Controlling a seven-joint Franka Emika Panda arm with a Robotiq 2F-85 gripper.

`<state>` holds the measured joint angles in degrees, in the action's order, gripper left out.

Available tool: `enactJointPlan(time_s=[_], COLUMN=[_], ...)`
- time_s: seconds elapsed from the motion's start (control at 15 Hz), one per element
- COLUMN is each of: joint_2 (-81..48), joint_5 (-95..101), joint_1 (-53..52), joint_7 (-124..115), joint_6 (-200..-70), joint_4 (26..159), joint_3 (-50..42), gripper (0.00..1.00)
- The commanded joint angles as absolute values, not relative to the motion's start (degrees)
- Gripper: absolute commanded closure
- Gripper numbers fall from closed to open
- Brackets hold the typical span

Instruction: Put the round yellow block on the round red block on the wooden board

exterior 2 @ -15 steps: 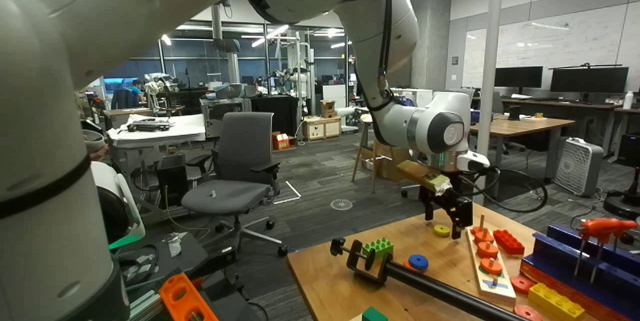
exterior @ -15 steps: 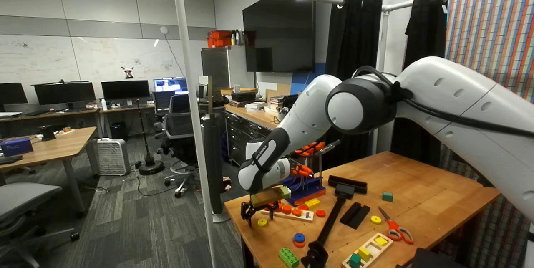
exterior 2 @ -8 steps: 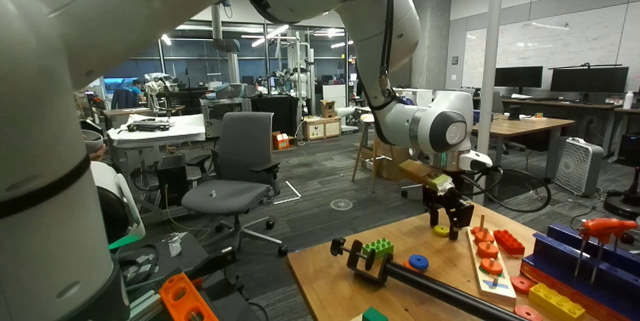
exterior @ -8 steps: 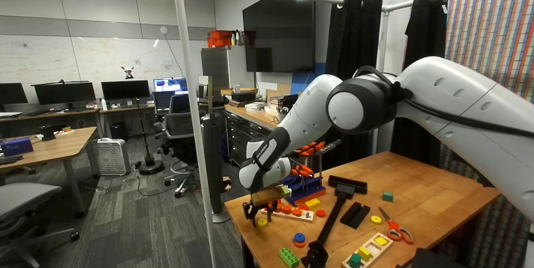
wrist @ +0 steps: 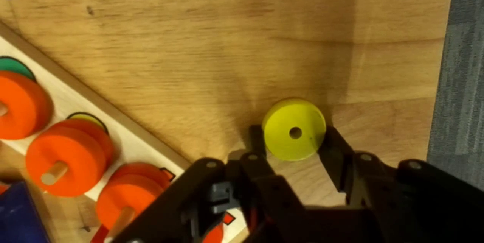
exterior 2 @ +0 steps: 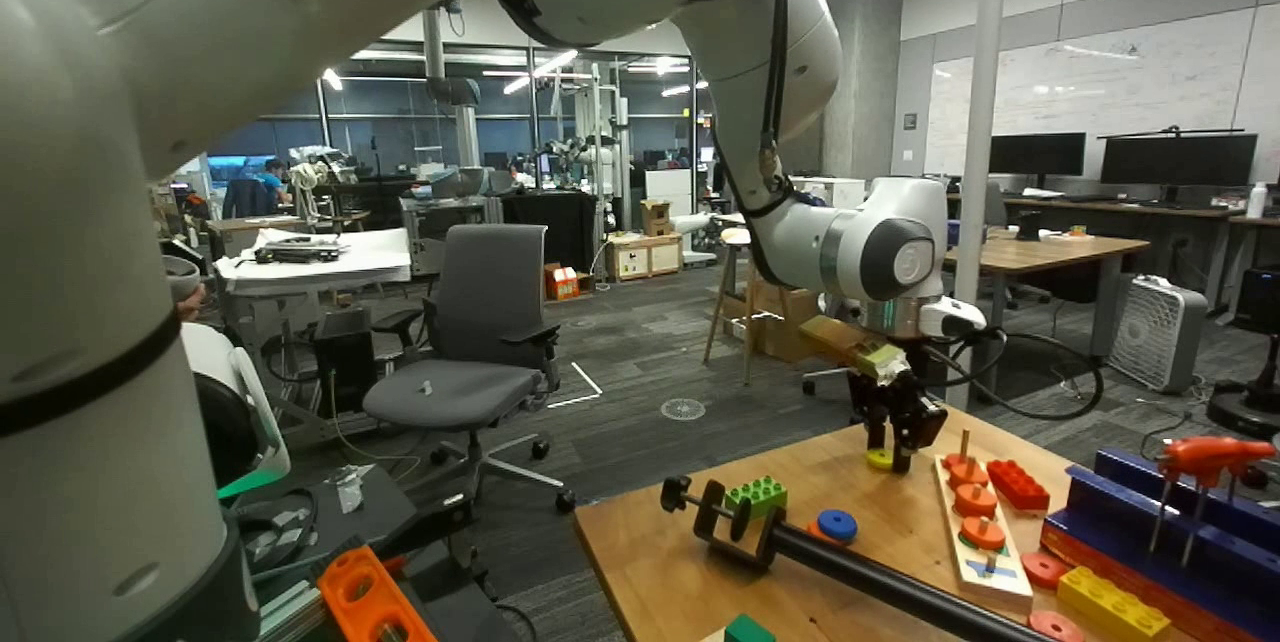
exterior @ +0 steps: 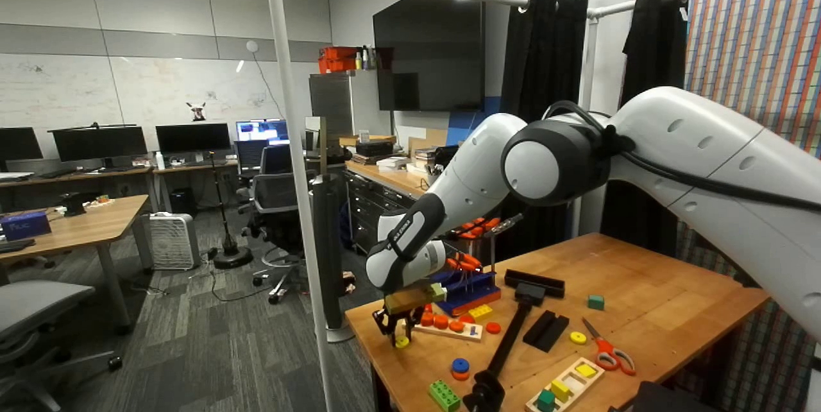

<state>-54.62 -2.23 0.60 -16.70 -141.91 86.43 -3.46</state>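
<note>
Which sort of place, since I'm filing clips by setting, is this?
Probably a robotics lab, judging by the robot arm over a wooden table, the computer monitors and the whiteboard.

White arm [exterior: 705, 136], dark joint bands [exterior: 585, 155], black cables [exterior 2: 776, 52], black tool [wrist: 294, 137]

Your hand [exterior 2: 889, 454] is black, your disc [wrist: 293, 119] plain yellow. You see red-orange rings [wrist: 72, 152], a pale board [wrist: 132, 146], a tan desk [wrist: 170, 46] and grey streaked carpet [exterior: 192, 348].

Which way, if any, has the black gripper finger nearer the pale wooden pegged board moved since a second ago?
Yes: in an exterior view, that finger shifted away from the board, toward the round yellow block.
</note>
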Motion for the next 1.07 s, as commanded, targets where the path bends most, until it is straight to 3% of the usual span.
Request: enactJointPlan(time_s=[0.0, 1.0], joint_2=[-54.08, -46.48], joint_5=[-2.91, -1.47], joint_1=[0.64, 0.12], joint_7=[-15.83, -16.66], joint_6=[-140.55, -141.92], joint_4=[85.48, 87.33], joint_3=[-4.29, -7.92], gripper=[0.78, 0.79])
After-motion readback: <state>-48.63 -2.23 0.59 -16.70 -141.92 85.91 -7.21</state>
